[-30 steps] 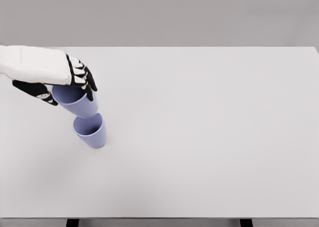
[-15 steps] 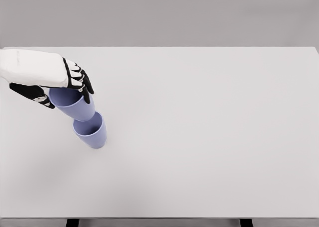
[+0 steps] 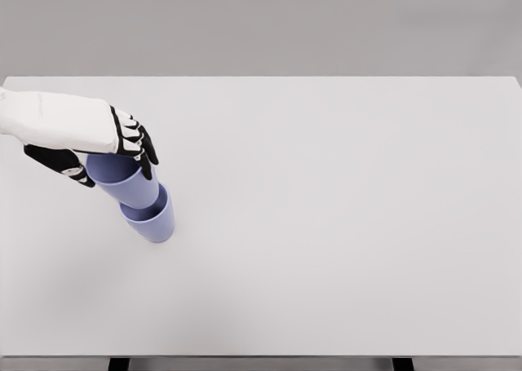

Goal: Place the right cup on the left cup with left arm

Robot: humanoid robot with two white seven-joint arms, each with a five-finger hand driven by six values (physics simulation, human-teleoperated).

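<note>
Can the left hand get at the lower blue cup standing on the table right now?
Probably not: the left hand is shut on the upper blue cup, whose base sits in the mouth of the lower blue cup.

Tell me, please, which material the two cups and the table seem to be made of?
Held cup and lower cup: probably matte plastic, with uniform lavender colour, thin walls and no glare. Table: smooth, matte, pale grey, perhaps laminate; the render leaves this uncertain.

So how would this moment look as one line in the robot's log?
left hand: gripping upper purple cup | its base entering lower purple cup | white table | right arm unseen
</note>
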